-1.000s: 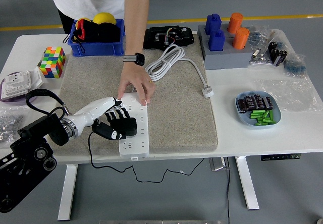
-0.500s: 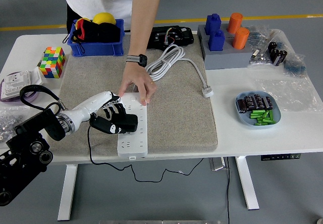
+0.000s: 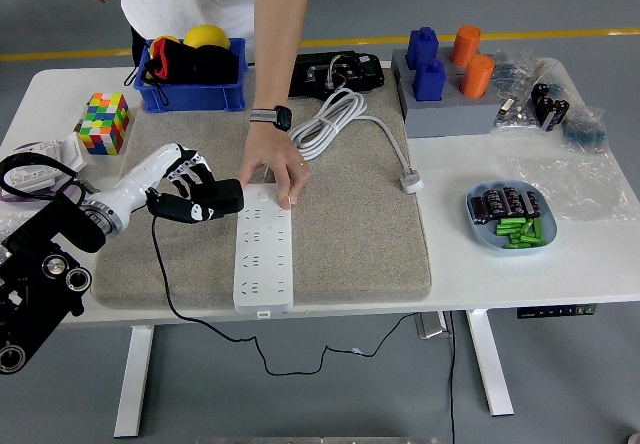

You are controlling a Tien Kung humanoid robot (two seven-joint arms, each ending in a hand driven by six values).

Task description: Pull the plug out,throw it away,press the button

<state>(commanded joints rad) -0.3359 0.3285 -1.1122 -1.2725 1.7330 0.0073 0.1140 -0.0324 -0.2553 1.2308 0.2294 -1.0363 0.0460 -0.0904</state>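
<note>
Plug (image 3: 222,200) in L hand (image 3: 190,190) (off strip (image 3: 264,254))

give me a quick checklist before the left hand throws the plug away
1. Black plug clear of the white power strip: ok, it sits left of the strip.
2. Left hand grips the plug: ok.
3. Plug's black cord free: cannot tell, it trails off the near edge.
4. Person's hand off the strip: not ok, it presses the far end.
5. Drop spot: cannot tell, no empty bin shows.

Grey floor (image 3: 560,384) with yellow line (image 3: 560,33) — white table (image 3: 500,264).
</note>
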